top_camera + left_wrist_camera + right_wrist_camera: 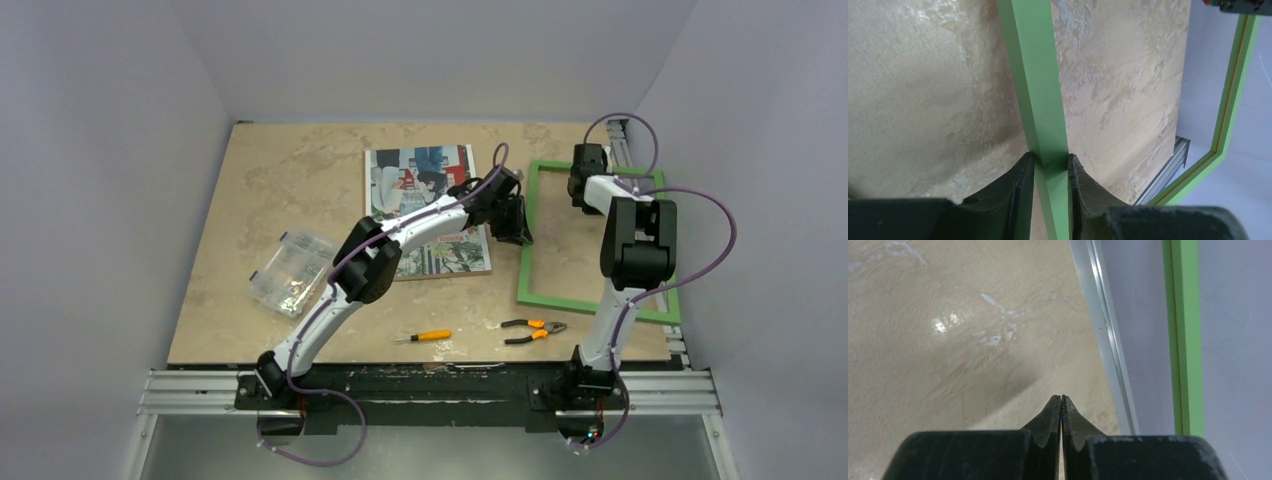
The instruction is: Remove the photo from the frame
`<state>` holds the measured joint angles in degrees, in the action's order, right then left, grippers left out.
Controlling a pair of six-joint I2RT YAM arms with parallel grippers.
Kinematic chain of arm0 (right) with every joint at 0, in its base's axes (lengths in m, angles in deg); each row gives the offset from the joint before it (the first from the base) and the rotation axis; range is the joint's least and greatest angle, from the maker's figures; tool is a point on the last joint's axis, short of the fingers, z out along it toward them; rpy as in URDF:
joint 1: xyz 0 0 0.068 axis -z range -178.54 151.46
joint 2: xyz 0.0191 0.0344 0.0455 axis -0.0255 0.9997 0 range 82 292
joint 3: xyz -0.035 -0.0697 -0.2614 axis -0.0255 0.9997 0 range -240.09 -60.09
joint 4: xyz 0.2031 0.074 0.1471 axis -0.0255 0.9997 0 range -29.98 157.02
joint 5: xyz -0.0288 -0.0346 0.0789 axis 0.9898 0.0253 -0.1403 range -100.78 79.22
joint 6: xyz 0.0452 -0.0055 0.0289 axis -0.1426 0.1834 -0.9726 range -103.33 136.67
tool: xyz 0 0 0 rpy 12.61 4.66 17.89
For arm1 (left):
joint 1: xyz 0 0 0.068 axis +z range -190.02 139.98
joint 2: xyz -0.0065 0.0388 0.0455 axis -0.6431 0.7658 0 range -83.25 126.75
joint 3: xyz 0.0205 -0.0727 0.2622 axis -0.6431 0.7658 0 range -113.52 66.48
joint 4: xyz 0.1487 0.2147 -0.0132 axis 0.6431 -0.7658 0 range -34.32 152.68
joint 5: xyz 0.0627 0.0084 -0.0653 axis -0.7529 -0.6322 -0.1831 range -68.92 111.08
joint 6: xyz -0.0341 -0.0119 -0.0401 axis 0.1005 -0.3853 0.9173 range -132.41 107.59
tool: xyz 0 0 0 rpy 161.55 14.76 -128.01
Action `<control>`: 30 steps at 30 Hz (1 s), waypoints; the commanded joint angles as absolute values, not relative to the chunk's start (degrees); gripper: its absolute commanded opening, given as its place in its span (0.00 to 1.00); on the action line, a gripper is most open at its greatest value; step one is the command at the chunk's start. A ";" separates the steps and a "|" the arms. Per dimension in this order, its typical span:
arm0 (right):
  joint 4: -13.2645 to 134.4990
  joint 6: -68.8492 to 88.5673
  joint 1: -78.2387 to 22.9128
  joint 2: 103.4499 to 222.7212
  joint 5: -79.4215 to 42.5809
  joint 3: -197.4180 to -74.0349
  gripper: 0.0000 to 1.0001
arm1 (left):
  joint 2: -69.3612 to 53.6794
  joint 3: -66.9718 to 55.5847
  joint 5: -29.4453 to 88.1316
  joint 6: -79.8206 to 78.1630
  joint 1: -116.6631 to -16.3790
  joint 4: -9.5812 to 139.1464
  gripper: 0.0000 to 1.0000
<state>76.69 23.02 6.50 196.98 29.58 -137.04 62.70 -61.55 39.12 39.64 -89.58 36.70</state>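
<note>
The photo [420, 170], a colourful print, lies flat and face up on the table's middle, outside the frame, with my left arm crossing over it. The frame [560, 302], an empty thin green rectangle, is at the right, its right side reaching over the table's edge rail. My left gripper [520, 235] is shut on the frame's left bar [1035, 85], which runs up between its fingertips [1050, 156]. My right gripper [577, 203] hovers inside the frame's far end. It is shut with nothing in it [1061, 397], and the frame's right bar [1185, 340] stands off to its right.
A clear plastic box [292, 272] of small parts sits at the left. A yellow-handled screwdriver [423, 336] and orange-handled pliers [533, 329] lie near the front edge. A metal rail [678, 340] borders the table's right side, and walls close in on three sides.
</note>
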 commanded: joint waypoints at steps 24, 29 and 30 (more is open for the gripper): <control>78.29 -4.00 -6.09 187.38 -9.52 -133.62 0.89 | 23.23 -33.02 41.51 33.92 -77.89 41.57 0.78; 80.02 -6.60 -10.53 191.19 1.36 -133.89 0.80 | 11.98 -26.16 43.02 28.84 -75.60 37.32 0.78; 79.59 -6.63 -10.97 191.51 2.08 -133.52 0.76 | 9.94 -25.10 42.57 27.20 -75.41 36.44 0.78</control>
